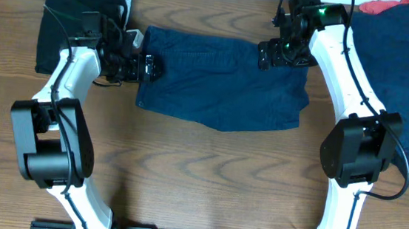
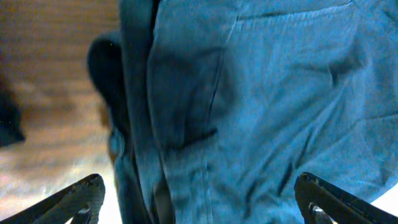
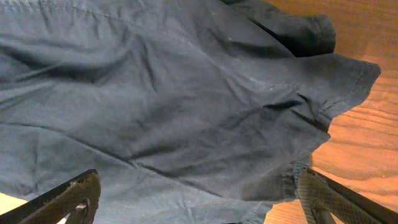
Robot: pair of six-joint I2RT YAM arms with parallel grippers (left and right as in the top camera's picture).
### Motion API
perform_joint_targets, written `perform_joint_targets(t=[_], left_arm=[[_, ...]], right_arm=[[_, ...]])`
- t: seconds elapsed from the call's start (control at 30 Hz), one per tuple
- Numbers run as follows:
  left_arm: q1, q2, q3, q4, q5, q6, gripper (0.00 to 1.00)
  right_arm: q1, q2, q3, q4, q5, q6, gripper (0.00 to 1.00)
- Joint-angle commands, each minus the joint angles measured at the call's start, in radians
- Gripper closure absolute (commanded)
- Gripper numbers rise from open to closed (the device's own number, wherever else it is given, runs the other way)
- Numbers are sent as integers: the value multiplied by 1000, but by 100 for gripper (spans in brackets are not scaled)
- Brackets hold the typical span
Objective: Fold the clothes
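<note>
Wide-spread black fingers [image 2: 81,196] tell me my left gripper [image 1: 149,67] is open, with the thick edge of the navy shorts [image 1: 222,86] just under it. My right gripper [image 1: 267,55] is open too, over the other end. Between them the shorts lie flat on the wooden table [image 1: 207,174]. I think the cloth is soft, light and floppy, so I would pinch the thick seams, not the loose middle.
</note>
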Motion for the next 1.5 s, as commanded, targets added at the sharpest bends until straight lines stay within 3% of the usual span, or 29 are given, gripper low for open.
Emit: perform_joint_targets(t=[0.0,0.23,0.67,0.83,0.9,0.97,1.0,1.07,1.1,1.13,1.2,1.3,1.37,1.47], left_arm=[[1,55,22,26,39,40,2],[3,92,22,108,5,43,1],[-32,132,22,128,52,70,3],[-48,156,22,135,-4,69,9],[-48,158,22,134,-25,68,12],[-48,158,22,129,-46,61,23],[-48,158,22,126,-48,61,34],[-48,158,22,123,-48,61,81],[-48,158,22,123,-48,54,94],[-48,158,22,124,-48,39,94],[-48,152,22,122,-52,14,94],[-48,132,22,87,-67,8,94],[-48,113,22,52,-99,8,94],[-48,84,22,5,-152,6,94]], right_arm=[[-9,2,1,2,-24,3,1],[-9,2,1,1,-29,2,1],[-32,2,1,37,-69,59,1],[-47,2,1,35,-83,59,1],[-50,2,1,27,-83,59,5],[-53,2,1,16,-89,63,7],[-55,2,1,12,-90,69,8],[-62,2,1,9,-91,91,12],[-68,2,1,11,-95,102,12],[-75,2,0,14,-111,103,14],[-91,2,-5,39,-169,99,21],[-113,3,-35,108,-296,42,76],[-116,4,-71,151,-350,32,99],[-116,4,-144,213,-350,32,99]])
